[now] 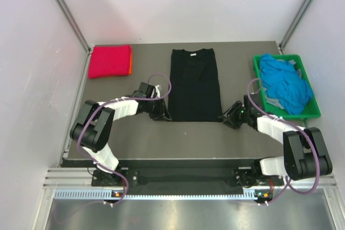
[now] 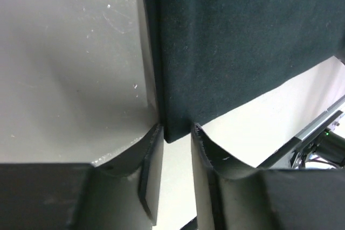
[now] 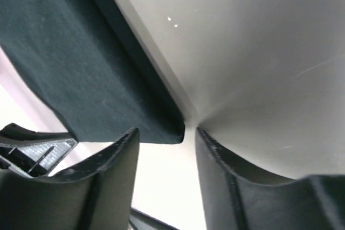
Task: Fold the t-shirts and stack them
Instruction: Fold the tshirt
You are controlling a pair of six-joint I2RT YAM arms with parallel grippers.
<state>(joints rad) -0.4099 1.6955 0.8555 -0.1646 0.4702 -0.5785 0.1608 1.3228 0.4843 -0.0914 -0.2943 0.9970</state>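
Status:
- Black t-shirt lies mid-bench, folded lengthwise into 1 narrow column, collar at the far end, hem toward the arms.
- Left claw is low at the shirt's near-left corner. In the left wrist view the 2 fingers are parted by a narrow gap and the cloth corner sits right in that gap, at the tips. The cloth about fills the gap. It is not closed flat on anything.
- Right claw mirrors it at the near-right corner. In the right wrist view it is part open, with the shirt corner between the tips. The corner overlaps the left finger, and a sliver of space shows on the other side. No firm hold visible.
- Magenta-red t-shirt is folded at the far-left corner of the bench. An orange t-shirt shows as a thin strip along its right edge, and I can't tell how the 2 are layered.
- Blue t-shirts are bunched, unfolded, inside the green crate at the right edge of the bench, with a bit of grey showing in the heap.
- The folded pile and the crate are both well apart from the black shirt.
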